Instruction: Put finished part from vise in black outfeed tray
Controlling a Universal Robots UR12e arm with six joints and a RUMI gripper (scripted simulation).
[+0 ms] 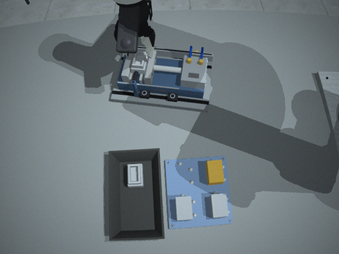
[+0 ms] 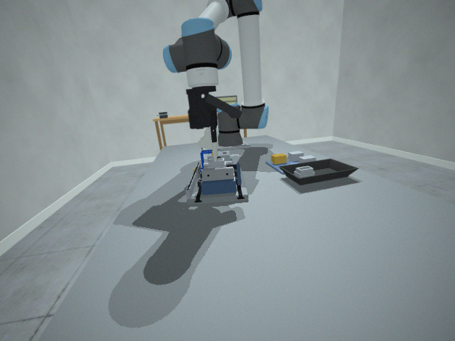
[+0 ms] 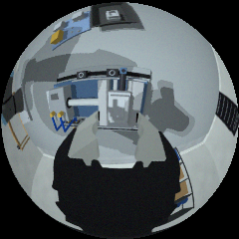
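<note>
The gripper (image 3: pixel 118 130) hangs above the left end of the vise (image 1: pixel 161 75), fingers pointing down. The fingers stand partly apart with nothing between them; in the wrist view their tips sit to either side of the finished part (image 3: pixel 119 106) and short of it, with a gap showing on each side. The finished part (image 1: pixel 140 63), a pale block with a stepped top and a pocket, sits clamped in the vise between the fixed end and the moving jaw block. A white screw rod (image 1: pixel 167 69) runs from the jaw block toward the grey housing (image 1: pixel 194 73) at the right end, which carries two blue pins with yellow bases (image 1: pixel 201 57). The black outfeed tray (image 1: pixel 115 197) lies well apart from the vise, nearer the camera in the top view, and holds one pocketed block (image 1: pixel 135 175) in its upper half. Just beside the tray on its right lies a blue fixture plate (image 1: pixel 191 213) with white locating pegs, bearing one yellow block (image 1: pixel 214 171) and two grey blocks (image 1: pixel 183 208).
</note>
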